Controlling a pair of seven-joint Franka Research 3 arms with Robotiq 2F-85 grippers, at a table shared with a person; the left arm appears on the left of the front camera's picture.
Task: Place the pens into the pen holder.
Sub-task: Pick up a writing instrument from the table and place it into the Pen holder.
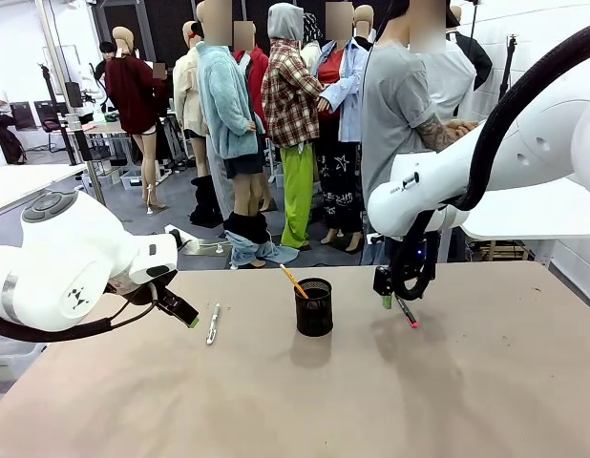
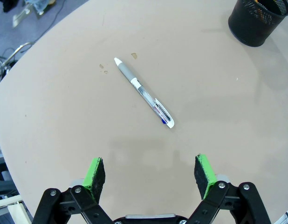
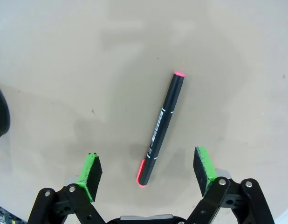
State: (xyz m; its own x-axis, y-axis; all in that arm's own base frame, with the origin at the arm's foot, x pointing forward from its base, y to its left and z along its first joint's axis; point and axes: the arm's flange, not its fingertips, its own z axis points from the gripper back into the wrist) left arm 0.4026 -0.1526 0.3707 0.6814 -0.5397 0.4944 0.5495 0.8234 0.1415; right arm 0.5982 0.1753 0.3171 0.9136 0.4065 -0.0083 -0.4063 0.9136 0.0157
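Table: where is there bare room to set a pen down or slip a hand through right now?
In the front view, the whole near half of the table, on the camera side of the white pen, pen holder and marker, is bare. So is the far right corner beyond the marker. Crowded: the middle row holding those three.

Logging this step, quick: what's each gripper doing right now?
Left gripper: open, empty; the white pen lies ahead of it.
Right gripper: open, fingers either side of the black marker, not gripping it.
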